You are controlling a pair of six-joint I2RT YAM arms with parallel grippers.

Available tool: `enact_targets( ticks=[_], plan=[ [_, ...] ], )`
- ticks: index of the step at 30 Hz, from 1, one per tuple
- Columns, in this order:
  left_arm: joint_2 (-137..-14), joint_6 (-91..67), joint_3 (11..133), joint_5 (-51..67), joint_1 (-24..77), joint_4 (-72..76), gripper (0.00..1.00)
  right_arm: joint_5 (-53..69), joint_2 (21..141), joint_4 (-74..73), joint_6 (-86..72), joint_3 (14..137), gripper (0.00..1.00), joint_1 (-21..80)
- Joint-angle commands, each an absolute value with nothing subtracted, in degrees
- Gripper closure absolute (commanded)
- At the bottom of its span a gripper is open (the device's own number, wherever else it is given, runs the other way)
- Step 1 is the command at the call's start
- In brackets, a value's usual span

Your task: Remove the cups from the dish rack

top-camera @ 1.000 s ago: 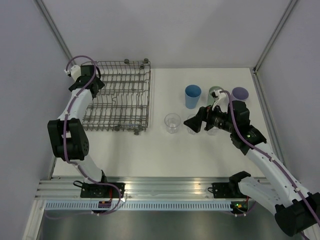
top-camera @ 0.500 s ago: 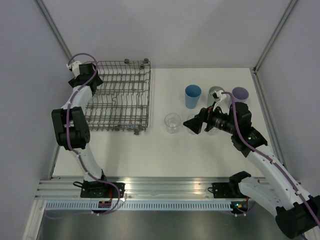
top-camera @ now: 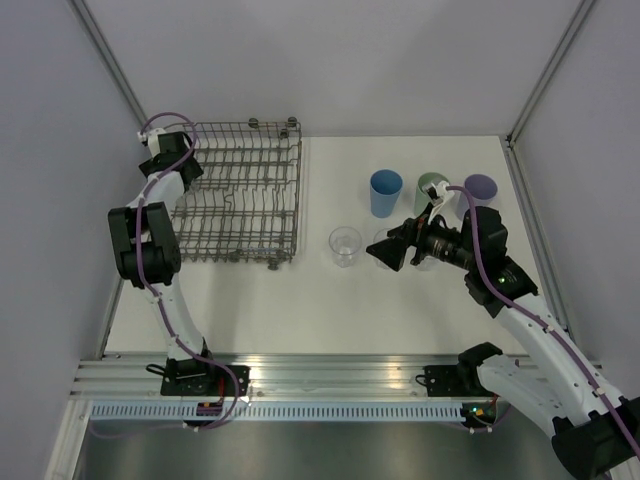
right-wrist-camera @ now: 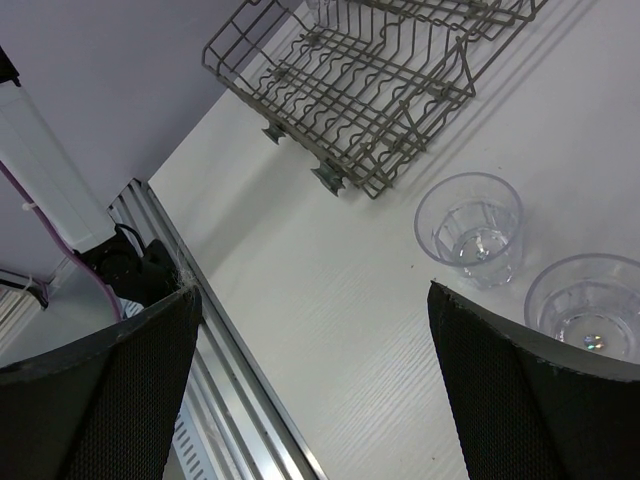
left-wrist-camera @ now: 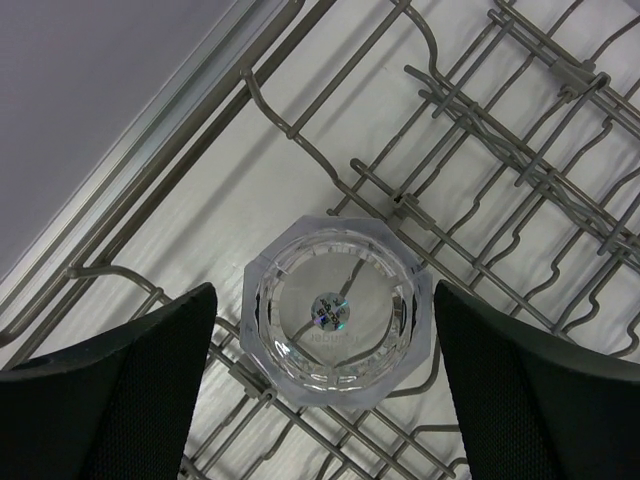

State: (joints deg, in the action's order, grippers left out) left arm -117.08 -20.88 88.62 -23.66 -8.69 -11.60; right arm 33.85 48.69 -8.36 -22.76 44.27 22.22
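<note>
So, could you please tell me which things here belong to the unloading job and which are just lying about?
Job: dish rack; clear cup inside it; blue cup, green cup, purple cup, three clear cups out on the table.
Not the job: nothing loose, only the aluminium rail.

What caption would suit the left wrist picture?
Left arm's open fingers flank a clear cup in the wire dish rack.
</note>
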Motion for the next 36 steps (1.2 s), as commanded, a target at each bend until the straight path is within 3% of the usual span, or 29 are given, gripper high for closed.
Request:
enact_targets(
  ticks=[1,11,12,14,15,16,31,36],
  plan=[
    [-118.30,-17.23,92.10,-22.85,-9.32,-8.79,0.09,35.77,48.34,-5.36,-22.67,44.12,0.02,22.15],
    [-118.39,-17.31,92.81,-22.41,-9.40,-9.14,0.59,36.39,49.30,-4.75,-23.03,44.74,0.02,22.15],
    [-118.13,-17.40,92.46,-22.59,-9.40,-9.23,0.69,36.39,49.31,-4.66,-23.03,44.82,0.02,22.06],
    [-116.90,-18.36,92.02,-23.11,-9.32,-9.23,0.81,36.39,49.66,-4.57,-23.03,45.09,0.02,22.06],
    [-116.46,-18.46,91.76,-23.12,-9.40,-9.32,0.93,36.21,49.75,-4.66,-23.03,45.09,0.02,22.06],
    [-115.93,-18.72,91.67,-23.20,-9.40,-9.40,0.97,36.04,49.75,-4.75,-23.03,45.09,0.02,22.15],
    [-103.63,-22.67,90.44,-21.98,-9.23,-14.06,0.98,32.87,52.29,-5.10,-23.73,45.09,0.02,22.06],
    [-100.55,-26.80,89.39,-18.63,-8.44,-16.96,0.98,38.93,53.44,1.56,-33.03,43.77,0.02,22.06]
  ],
)
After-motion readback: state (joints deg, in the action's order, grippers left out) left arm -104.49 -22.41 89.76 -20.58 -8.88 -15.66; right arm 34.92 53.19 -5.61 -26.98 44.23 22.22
